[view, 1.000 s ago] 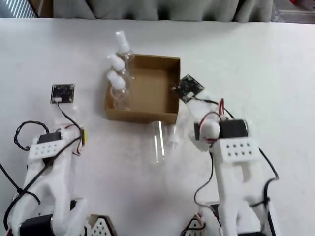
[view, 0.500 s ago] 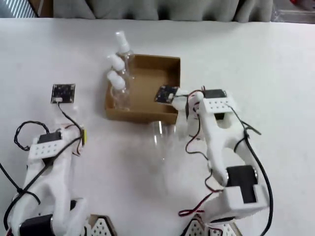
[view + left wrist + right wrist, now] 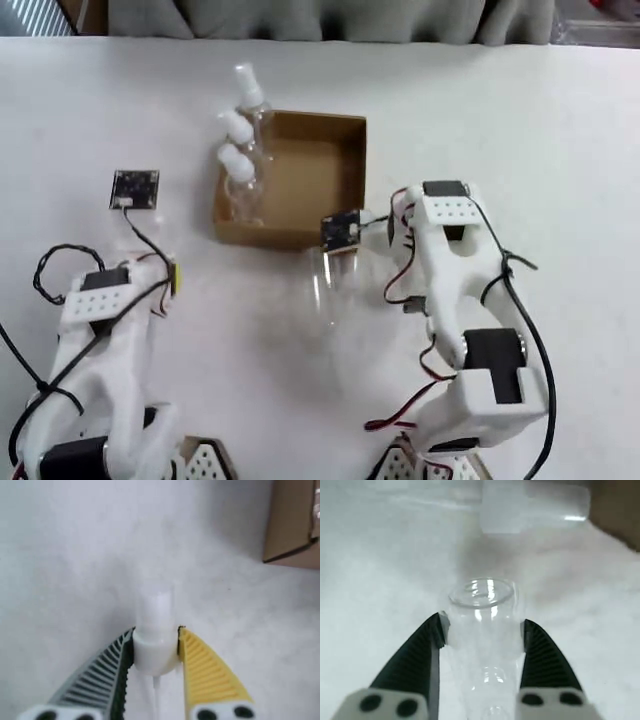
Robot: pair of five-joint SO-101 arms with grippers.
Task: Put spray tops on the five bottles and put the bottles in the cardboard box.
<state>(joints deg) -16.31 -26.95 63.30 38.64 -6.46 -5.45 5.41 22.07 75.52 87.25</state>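
Note:
My right gripper is shut on a clear open-necked bottle, with a black finger against each side of it. A second clear bottle lies crosswise on the table just past it. In the high view the right arm stretches left, close to the cardboard box's near wall, above a clear bottle. Three bottles with white spray tops lie along the box's left wall. My left gripper is shut on a white spray top just over the table, near the left arm.
A corner of the cardboard box shows ahead of the left gripper. Loose black cables lie beside the left arm, and red and black wires hang from the right arm. White table lies open on the right.
The right arm has swung from beside the box's right wall down to the table in front of the box, onto the bottles. The left arm has barely shifted.

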